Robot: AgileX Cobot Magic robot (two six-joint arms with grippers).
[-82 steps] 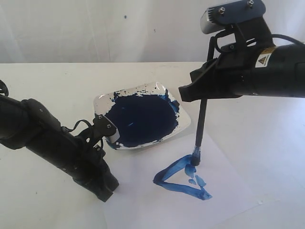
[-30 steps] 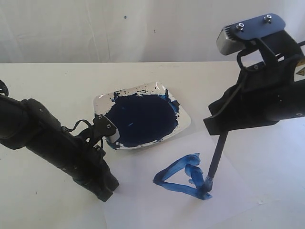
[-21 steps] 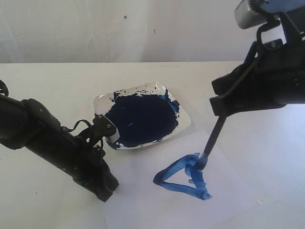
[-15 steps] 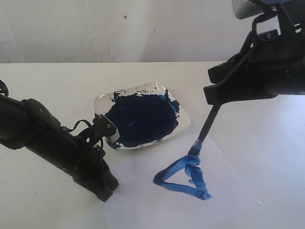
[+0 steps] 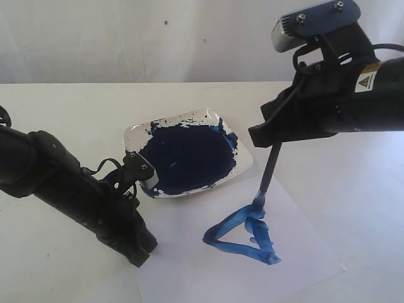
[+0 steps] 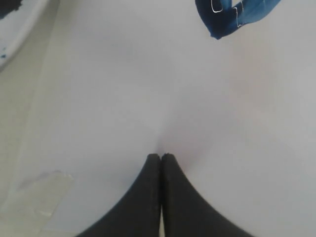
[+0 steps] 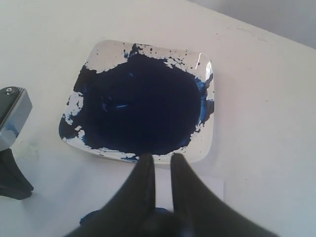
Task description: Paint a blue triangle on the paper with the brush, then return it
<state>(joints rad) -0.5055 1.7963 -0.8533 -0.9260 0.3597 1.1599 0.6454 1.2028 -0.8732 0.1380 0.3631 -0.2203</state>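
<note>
Two claws are showing over the white table [image 5: 57, 101], so biggest stuff first. The paper [image 5: 183, 271] is lying flat across the lower middle of the exterior frame. The left claw [image 5: 140, 249] is sitting at its left edge with its tips pressed together.

The blue triangle [image 5: 227, 223] is sitting on the sheet, lower centre-right, below the right claw [image 5: 268, 136]. That claw is pinching the brush [image 5: 267, 173], which is hanging nearly upright with its tip reaching the triangle's top corner. I can't tell if it's actually touching.

The left wrist view is only catching a corner of the blue triangle [image 6: 227, 19] at its upper right. The right wrist view is mostly showing the paint dish [image 7: 207, 143] beyond the fingers, with the brush hiding from it.

The triangle is looking rough, thick wet strokes with loose dabs inside. The brush is looking thin and dark, blue-stained at the bottom.
</note>
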